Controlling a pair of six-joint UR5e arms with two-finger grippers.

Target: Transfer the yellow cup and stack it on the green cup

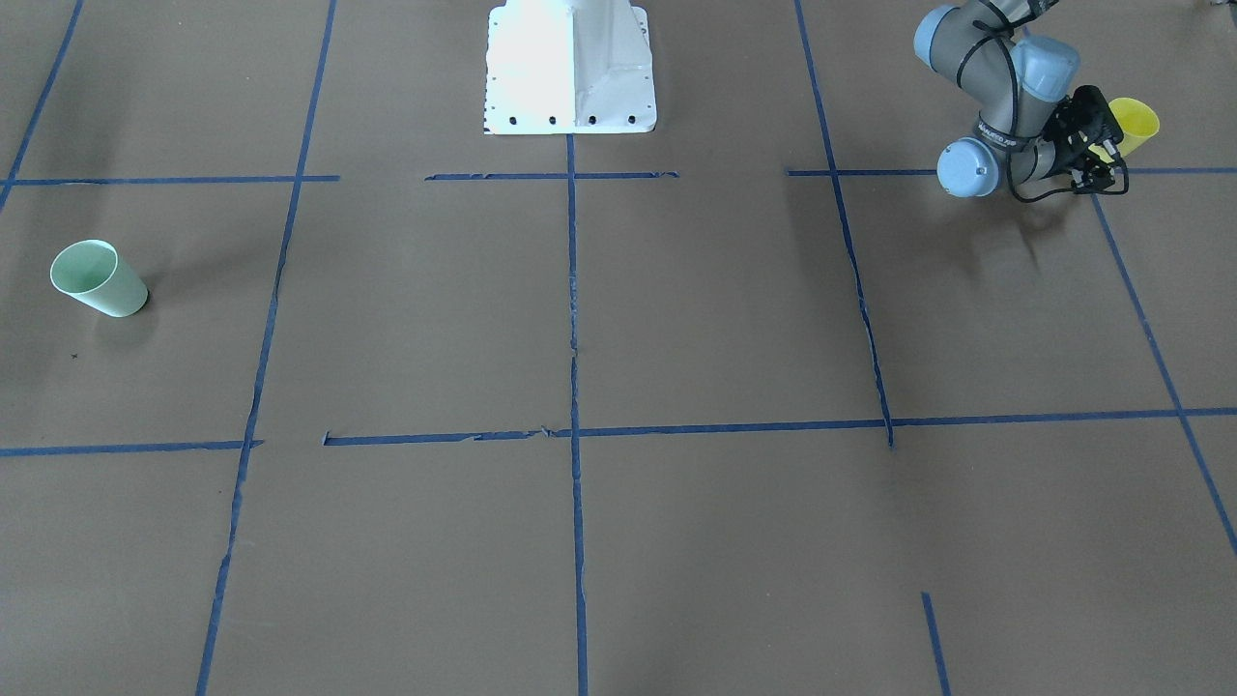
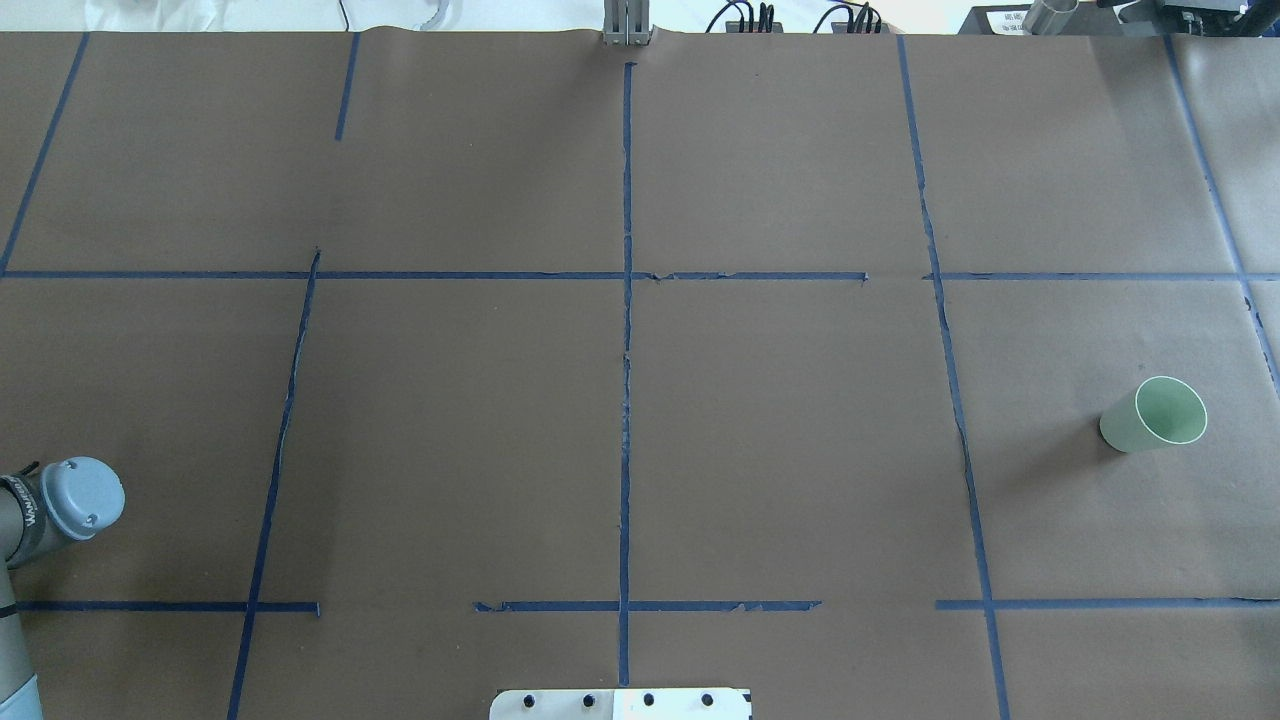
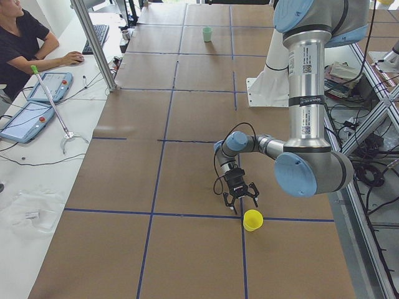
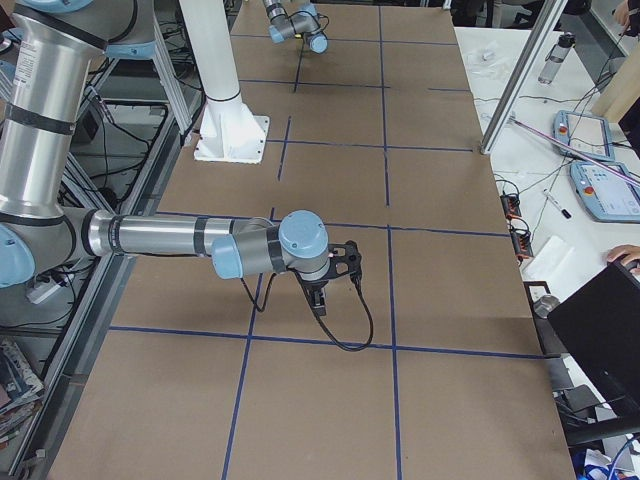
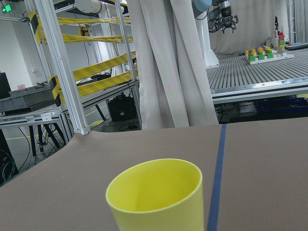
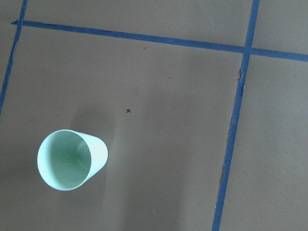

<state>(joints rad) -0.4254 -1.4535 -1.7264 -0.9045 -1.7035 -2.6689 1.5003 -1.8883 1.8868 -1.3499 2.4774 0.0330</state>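
The yellow cup (image 1: 1133, 124) stands upright at the table's end on my left side; it also shows in the exterior left view (image 3: 252, 220) and fills the bottom of the left wrist view (image 5: 156, 198). My left gripper (image 1: 1105, 155) is low and just beside the cup, fingers spread open (image 3: 240, 200), holding nothing. The green cup (image 1: 97, 278) stands upright at the opposite end (image 2: 1155, 415), and the right wrist view looks down into it (image 6: 72, 160). My right gripper (image 4: 318, 300) hangs above that area; it is open.
The brown table (image 2: 780, 430) is marked with blue tape lines. The white robot base (image 1: 570, 68) stands at the middle of the robot's edge. An operator (image 3: 25, 43) sits at a side desk with tablets. A metal post (image 3: 93, 43) stands at that desk's edge.
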